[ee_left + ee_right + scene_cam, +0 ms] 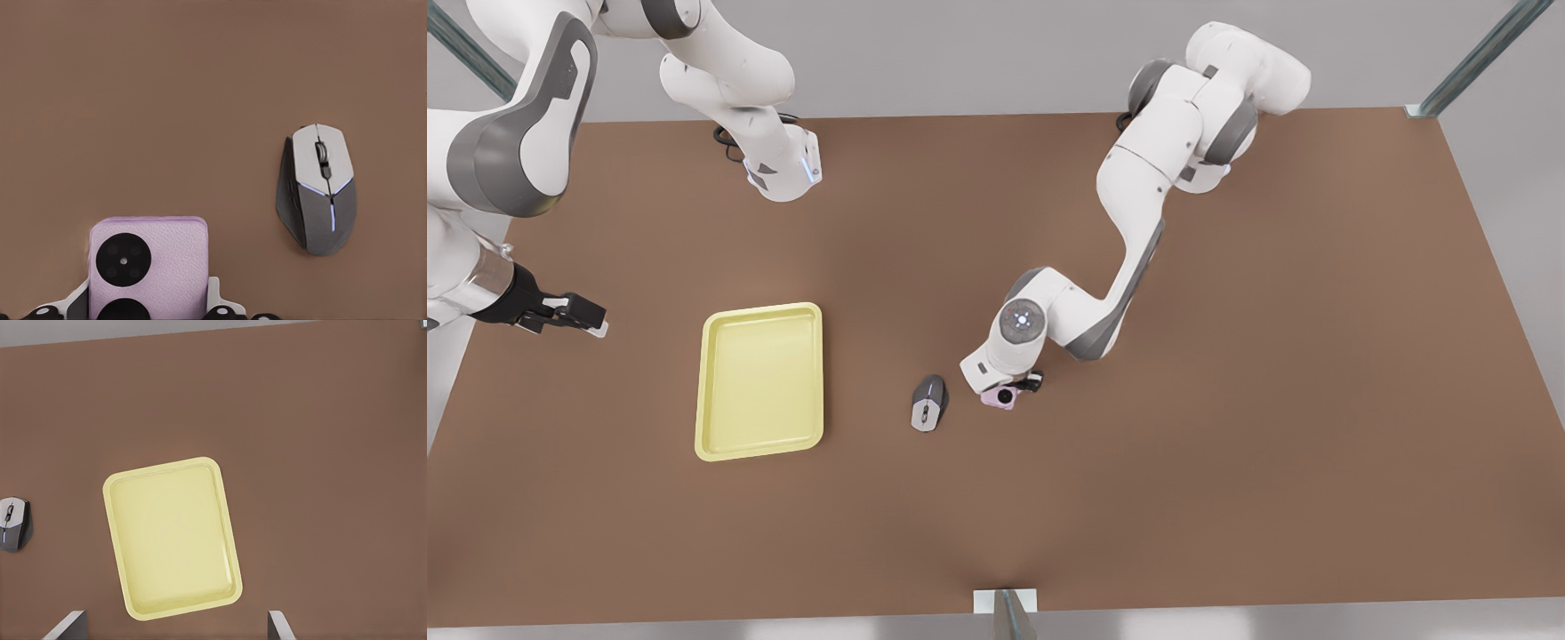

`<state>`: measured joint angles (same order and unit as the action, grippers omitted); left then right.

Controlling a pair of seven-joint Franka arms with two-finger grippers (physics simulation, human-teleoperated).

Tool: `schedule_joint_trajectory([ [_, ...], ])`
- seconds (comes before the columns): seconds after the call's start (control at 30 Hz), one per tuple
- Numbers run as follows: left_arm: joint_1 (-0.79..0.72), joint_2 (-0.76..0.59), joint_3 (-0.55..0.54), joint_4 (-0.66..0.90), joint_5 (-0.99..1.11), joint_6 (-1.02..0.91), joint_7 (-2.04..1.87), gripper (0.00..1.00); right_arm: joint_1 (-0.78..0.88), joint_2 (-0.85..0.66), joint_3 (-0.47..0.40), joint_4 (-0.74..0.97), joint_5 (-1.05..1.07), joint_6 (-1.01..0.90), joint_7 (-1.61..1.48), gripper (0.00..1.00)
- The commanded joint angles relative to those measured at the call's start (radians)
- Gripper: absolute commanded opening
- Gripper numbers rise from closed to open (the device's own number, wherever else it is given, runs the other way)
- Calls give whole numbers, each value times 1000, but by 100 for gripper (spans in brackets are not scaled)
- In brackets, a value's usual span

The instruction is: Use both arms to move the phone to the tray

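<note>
The pink phone (999, 397) with two black circles lies near the table's middle in the front view. My left gripper (1016, 385) is right over it, on the arm at the front view's right. In the left wrist view its fingers (215, 293) press against the phone's (150, 257) two sides, shut on it. The pale yellow tray (759, 380) sits left of centre with nothing in it. My right gripper (576, 314) hangs open at the front view's far left, apart from the tray. From the right wrist view the tray (172, 537) lies beyond its spread fingertips (67, 625).
A grey-and-black computer mouse (928, 403) rests on the brown table between the tray and the phone, close to the phone; it is also in the left wrist view (317, 189). A metal post (1007, 612) stands at the table's near edge.
</note>
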<state>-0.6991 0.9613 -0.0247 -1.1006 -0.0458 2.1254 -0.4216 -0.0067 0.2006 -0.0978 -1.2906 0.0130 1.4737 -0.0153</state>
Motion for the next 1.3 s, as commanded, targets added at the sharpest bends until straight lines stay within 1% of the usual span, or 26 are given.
schedule_joint_trajectory([
  [0.0, -20, 74, -3, 102, 10, -101, -329, 79, 1, -1, 0, 0, 1, 0, 0, 100],
  [0.1, -40, 99, -3, 96, 67, -58, -255, 79, 1, -1, 0, 0, 1, 0, 0, 100],
  [0.33, -39, 126, -3, 85, 87, -41, -215, 80, 1, -1, 0, 0, 1, 0, 0, 100],
  [0.4, -37, 126, -3, 87, 87, -39, -215, 84, 1, -1, 0, 0, 1, 0, 0, 100],
  [0.43, -39, 126, -3, 87, 86, -39, -217, 100, 1, -1, 0, 0, 1, 0, 0, 100],
  [0.6, -36, 105, -3, 90, 84, -65, -221, 100, 2, -23, 4, 4, 5, -18, 3, 100],
  [0.63, -25, 68, 3, 88, 81, -139, -212, 100, 4, -26, 3, 5, 18, -20, 3, 100],
  [0.67, 3, -15, 11, 85, 72, -263, -145, 100, 4, -44, 3, 5, 27, -16, 3, 100],
  [0.7, 78, -102, 12, 85, 53, -413, -77, 100, 4, -44, 4, 33, 25, -16, 2, 100],
  [0.73, 147, -163, 14, 85, 53, -502, -20, 100, 8, -44, 12, 31, 22, -16, 0, 100],
  [0.77, 248, -249, 14, 85, 53, -634, 96, 100, 10, -40, 21, 30, 22, -16, 0, 100],
  [0.8, 320, -303, 15, 85, 53, -712, 183, 100, 10, -32, 69, 30, 22, -9, 2, 100],
  [0.83, 385, -375, 41, 87, 56, -783, 291, 100, 10, -35, 104, 31, 27, -15, 5, 100],
  [0.87, 392, -438, 89, 85, 60, -825, 345, 100, 10, -33, 174, 33, 51, -6, 112, 100],
  [0.9, 463, -564, 71, -36, 64, -814, 391, 100, 17, -21, 277, 31, 27, 0, 302, 100],
  [0.93, 504, -680, 55, -137, 75, -785, 441, 100, 50, 6, 302, 33, 22, 8, 316, 100],
  [0.97, 549, -795, 20, -257, 119, -716, 443, 100, 122, 39, 302, 27, 2, 28, 322, 100],
  [1.0, 587, -860, -4, -321, 132, -682, 445, 100, 184, 66, 302, 28, -5, 40, 339, 100],
  [1.07, 586, -851, 8, -312, 132, -685, 435, 100, 296, 160, 302, 30, -11, 106, 572, 100],
  [1.1, 586, -822, 6, -303, 130, -680, 438, 100, 338, 204, 302, 30, -13, 157, 650, 100],
  [1.13, 587, -803, 6, -289, 126, -679, 443, 100, 415, 247, 291, 34, -21, 214, 707, 100],
  [1.23, 587, -756, 6, -286, 116, -651, 454, 100, 458, 364, 297, 45, -33, 346, 998, 100],
  [1.27, 587, -745, 6, -286, 112, -651, 491, 100, 487, 398, 291, 48, -36, 373, 1040, 100],
])
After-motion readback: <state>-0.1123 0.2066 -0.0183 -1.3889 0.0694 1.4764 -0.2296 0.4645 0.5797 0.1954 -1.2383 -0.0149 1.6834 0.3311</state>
